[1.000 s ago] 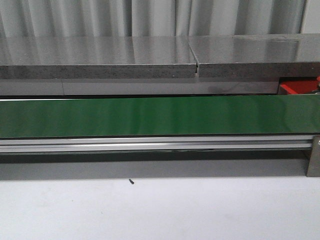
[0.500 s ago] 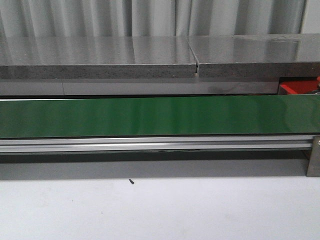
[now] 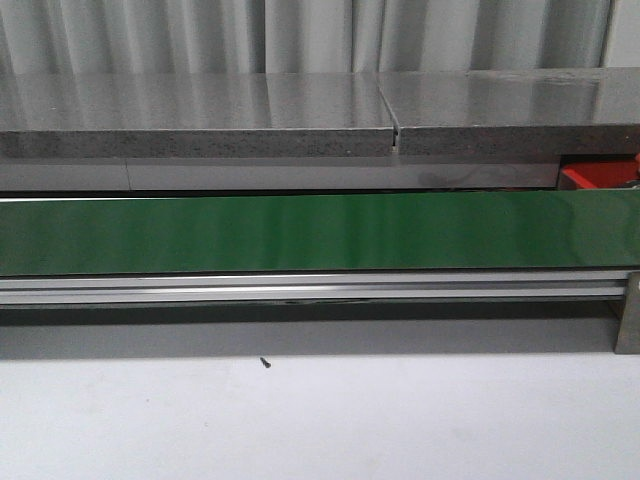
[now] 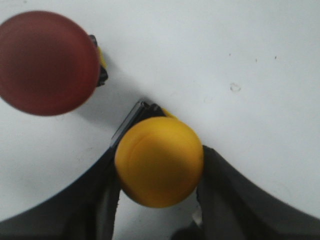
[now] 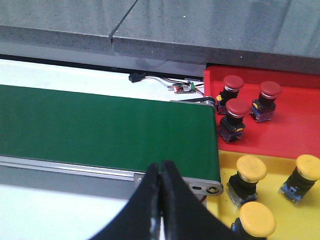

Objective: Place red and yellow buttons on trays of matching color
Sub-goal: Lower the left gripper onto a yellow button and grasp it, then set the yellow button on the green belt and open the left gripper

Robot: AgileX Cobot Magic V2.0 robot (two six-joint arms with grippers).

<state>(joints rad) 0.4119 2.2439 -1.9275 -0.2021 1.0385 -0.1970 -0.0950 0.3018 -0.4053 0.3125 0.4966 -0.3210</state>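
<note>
From the front, a long green belt (image 3: 300, 232) runs across the whole width on a silver rail (image 3: 300, 290), with a grey stone-like ledge (image 3: 200, 125) behind it and pale curtains (image 3: 300, 35) beyond; only a corner of the red tray (image 3: 595, 175) shows at the far right, just behind the belt, and a tiny dark speck (image 3: 265, 363) lies on the white table (image 3: 320, 420) in front – neither arm appears here. In the left wrist view the left gripper (image 4: 157, 200) has its two dark fingers (image 4: 230, 200) on either side of a yellow button (image 4: 159, 161), pressed against the round cap, so it is grasping that button over the white table; a red button (image 4: 47, 62) stands on the table close by, apart from the yellow one, blurred at this near range. In the right wrist view the right gripper (image 5: 161, 200) hangs over the near edge of the belt with its black fingertips touching each other, clenched on nothing. Past the belt's end sits the red tray (image 5: 280, 135) holding three red buttons (image 5: 234, 112), and right against it, nearer the camera, a yellow tray (image 5: 270, 162) – it carries three yellow buttons (image 5: 250, 172). A small green circuit board (image 5: 184, 88) with thin wires lies between the belt and the grey ledge
</note>
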